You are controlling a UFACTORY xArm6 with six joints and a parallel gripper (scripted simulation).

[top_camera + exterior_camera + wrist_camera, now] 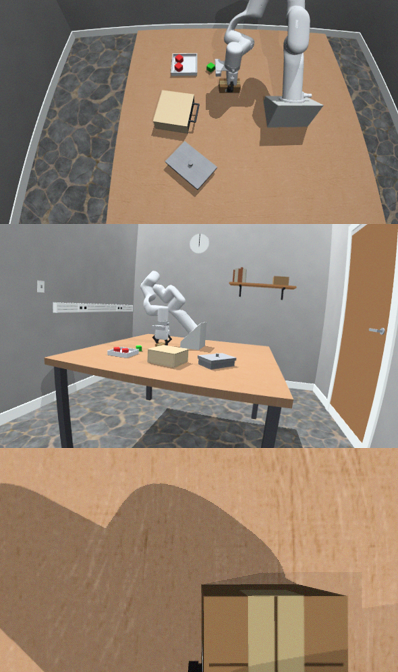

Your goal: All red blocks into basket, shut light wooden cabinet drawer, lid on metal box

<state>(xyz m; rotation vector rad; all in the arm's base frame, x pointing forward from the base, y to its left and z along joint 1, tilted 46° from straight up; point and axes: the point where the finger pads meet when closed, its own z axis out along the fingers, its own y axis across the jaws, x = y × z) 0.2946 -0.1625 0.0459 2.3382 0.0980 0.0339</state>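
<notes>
Two red blocks point(179, 58) point(125, 350) lie inside the white basket point(191, 66) point(117, 354), on its left side in the top view. My gripper point(231, 88) point(161, 343) points down over a small brown cardboard box point(222, 88) point(226, 630) with a pale tape strip. It is shut on the box across its short side; the wrist view shows one finger against the box, the other is hidden. The light wooden cabinet point(175, 107) point(167, 356) looks shut, its black handle facing the arm. The grey metal box point(217, 363) has its lid point(182, 160) point(225, 357) on.
A green block point(210, 67) point(139, 348) stands on the table between the basket and the gripper. The arm's grey base point(291, 115) point(199, 339) stands to the right of the cardboard box in the top view.
</notes>
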